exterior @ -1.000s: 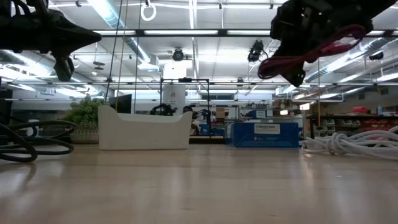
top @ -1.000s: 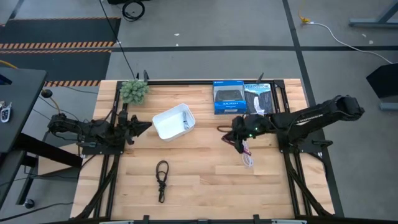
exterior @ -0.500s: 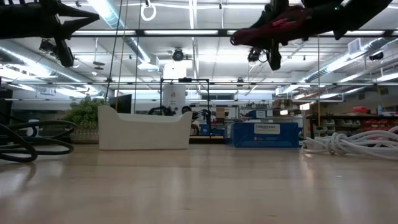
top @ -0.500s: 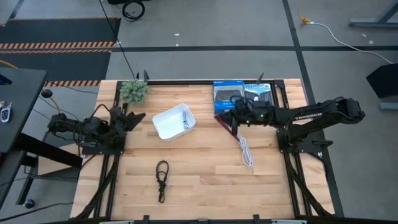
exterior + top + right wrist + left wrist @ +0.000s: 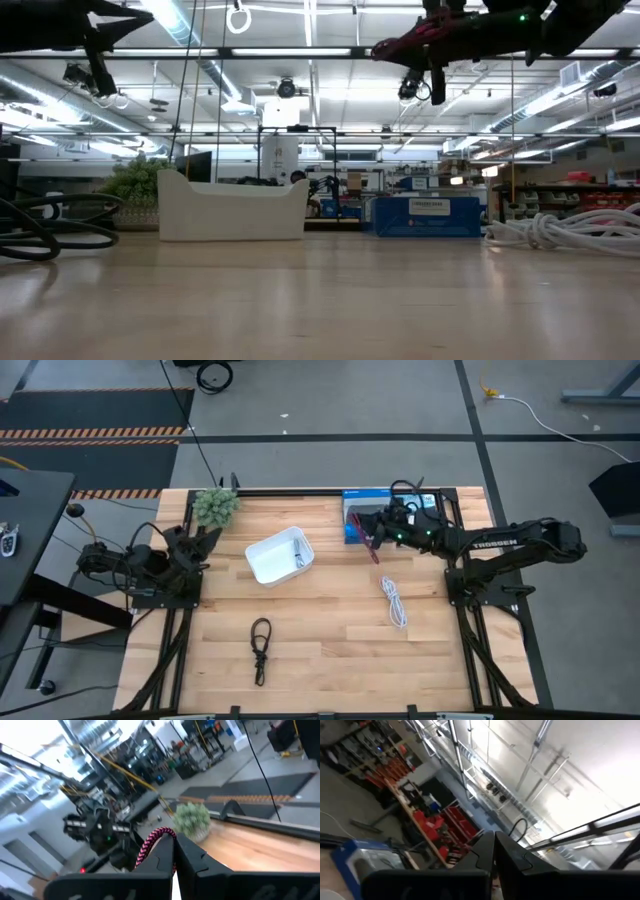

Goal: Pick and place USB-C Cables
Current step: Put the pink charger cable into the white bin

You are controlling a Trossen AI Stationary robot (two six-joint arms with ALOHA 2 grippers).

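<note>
- The right gripper [image 5: 372, 538] is hanging high over the worktop [image 5: 330, 650] in the upper right of the high view, its fingers pinching the dark red cable [image 5: 374, 546]; in the right wrist view the cable's braided loop [image 5: 156, 842] is poking out from between the closed fingers.
- The cable is dangling above the blue retail box [image 5: 366, 510] at the far edge, well to the right of the white bin [image 5: 279, 555] sitting in the upper middle of the frame.
- A greyish cable [image 5: 298, 554] is already lying inside the bin against its right wall; the white cable [image 5: 394, 600] is resting on the worktop right of centre, and the black cable [image 5: 260, 648] is lying in the lower left.
- The left gripper [image 5: 196, 547] is waiting at the left edge beside the small green plant [image 5: 215, 506], its fingers pressed together on nothing.
- Judging the risks: the hold looks to be on only part of the bundle, so the loose length could be swinging during the carry and snagging the bin's rim, or slipping free short of it.
- Releasing too early would be dropping the cable on the box or bare wood; releasing from this height could be letting it bounce out or drape over the wall.
</note>
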